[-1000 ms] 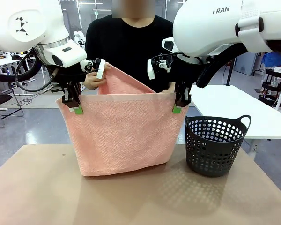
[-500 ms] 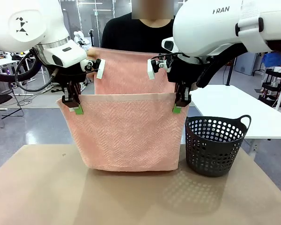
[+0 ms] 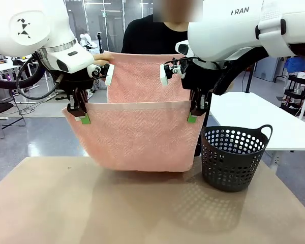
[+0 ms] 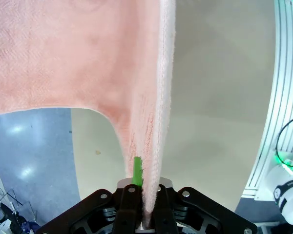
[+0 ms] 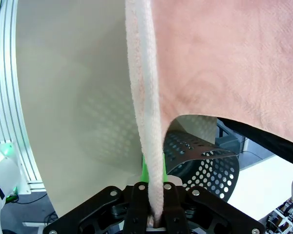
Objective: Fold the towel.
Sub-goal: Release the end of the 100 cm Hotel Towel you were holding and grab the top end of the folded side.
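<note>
Salmon-pink towel [image 3: 137, 137] held hanging above the table [image 3: 40, 203].
Its near corners were clamped by the left gripper [image 3: 84, 118] and right gripper [image 3: 192, 117], jaws pinched tight on the cloth; the far edge was held higher by the person.

A dark perforated basket [image 3: 235, 158] stood on the brown table [image 3: 117, 213] to my right. Beyond it lay a white table [image 3: 249, 119], and a person in a black top [image 3: 147, 38] faced me across.
</note>
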Motion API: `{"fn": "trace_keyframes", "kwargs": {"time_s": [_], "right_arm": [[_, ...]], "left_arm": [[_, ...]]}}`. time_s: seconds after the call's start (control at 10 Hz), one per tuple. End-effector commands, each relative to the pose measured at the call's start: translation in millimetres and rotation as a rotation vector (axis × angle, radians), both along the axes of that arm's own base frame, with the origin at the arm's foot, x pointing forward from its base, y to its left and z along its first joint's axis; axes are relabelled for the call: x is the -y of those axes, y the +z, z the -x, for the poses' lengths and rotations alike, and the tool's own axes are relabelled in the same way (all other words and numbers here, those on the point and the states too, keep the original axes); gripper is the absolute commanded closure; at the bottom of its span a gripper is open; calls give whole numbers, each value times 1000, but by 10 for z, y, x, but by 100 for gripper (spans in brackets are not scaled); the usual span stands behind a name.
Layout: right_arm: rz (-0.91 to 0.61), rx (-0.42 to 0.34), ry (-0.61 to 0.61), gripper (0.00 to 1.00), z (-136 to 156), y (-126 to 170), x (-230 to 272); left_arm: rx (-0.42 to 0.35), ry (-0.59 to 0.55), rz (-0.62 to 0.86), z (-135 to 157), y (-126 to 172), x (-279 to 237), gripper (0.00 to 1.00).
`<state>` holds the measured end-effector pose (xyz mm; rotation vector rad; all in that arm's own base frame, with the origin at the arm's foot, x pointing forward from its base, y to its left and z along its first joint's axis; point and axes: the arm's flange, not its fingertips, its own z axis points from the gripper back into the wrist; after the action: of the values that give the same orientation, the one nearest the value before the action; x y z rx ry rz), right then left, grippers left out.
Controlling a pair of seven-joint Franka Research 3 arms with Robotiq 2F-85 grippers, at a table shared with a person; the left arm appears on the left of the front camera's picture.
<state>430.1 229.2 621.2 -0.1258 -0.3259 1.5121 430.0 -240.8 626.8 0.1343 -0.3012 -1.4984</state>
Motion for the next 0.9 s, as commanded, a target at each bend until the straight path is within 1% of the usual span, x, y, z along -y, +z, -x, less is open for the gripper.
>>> {"fn": "trace_keyframes", "kwargs": {"time_s": [0.0, 0.8], "right_arm": [[4, 4, 0, 100, -1, 5, 7], [4, 4, 0, 100, -1, 5, 7]], "left_arm": [[7, 0, -9, -4, 6, -8, 100], [7, 0, -9, -4, 6, -8, 100]]}}
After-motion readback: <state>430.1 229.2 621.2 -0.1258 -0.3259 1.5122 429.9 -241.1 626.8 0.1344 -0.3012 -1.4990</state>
